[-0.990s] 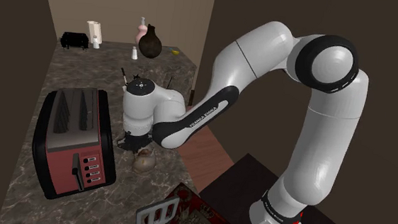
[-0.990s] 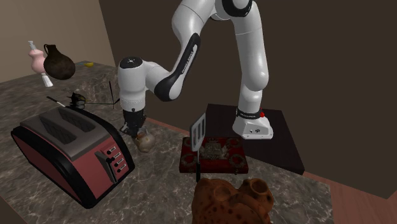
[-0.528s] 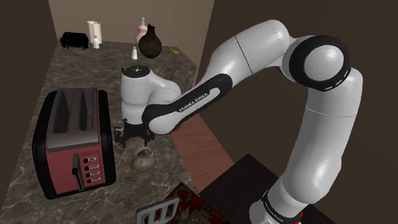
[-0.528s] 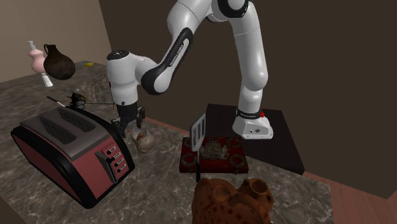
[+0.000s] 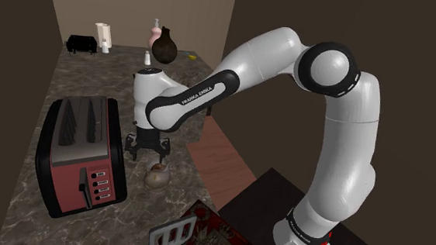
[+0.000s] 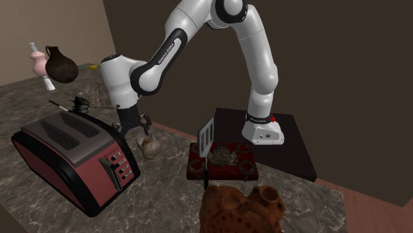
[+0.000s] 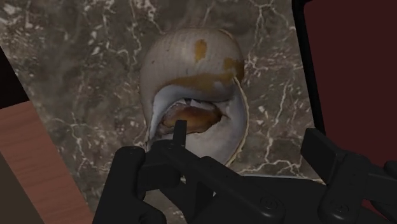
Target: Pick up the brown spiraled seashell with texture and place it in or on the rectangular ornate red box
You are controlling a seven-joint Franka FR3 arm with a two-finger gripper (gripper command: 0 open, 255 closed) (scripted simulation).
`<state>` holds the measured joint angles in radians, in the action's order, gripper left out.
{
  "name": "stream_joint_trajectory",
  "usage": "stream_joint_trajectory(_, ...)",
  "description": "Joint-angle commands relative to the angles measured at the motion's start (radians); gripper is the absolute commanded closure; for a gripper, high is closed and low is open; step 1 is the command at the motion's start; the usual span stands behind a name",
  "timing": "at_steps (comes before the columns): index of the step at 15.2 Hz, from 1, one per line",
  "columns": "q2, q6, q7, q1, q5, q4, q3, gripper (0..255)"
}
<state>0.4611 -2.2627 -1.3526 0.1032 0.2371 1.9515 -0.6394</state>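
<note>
While my claw hangs spread apart, the seashell lies just below it, slightly toward the worktop edge by the red box.

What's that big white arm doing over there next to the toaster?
The arm's black gripper hangs open just above a pale, brown-streaked seashell that lies on the marble counter beside a red toaster. The fingers are not touching the shell, so nothing is held yet. The shell is meant to go into the ornate red box, which sits on the counter nearer the arm's stand.
</note>
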Motion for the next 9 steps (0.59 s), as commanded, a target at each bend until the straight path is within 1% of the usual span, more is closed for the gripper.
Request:
stream_joint_trajectory(1, 0.014, -0.020, -0.006, -0.004, 0.010, 0.008, 0.007, 0)
stream_joint_trajectory(8, 0.014, -0.020, -0.006, -0.004, 0.010, 0.008, 0.007, 0)
stream_joint_trajectory(9, 0.014, -0.020, -0.006, -0.004, 0.010, 0.008, 0.007, 255)
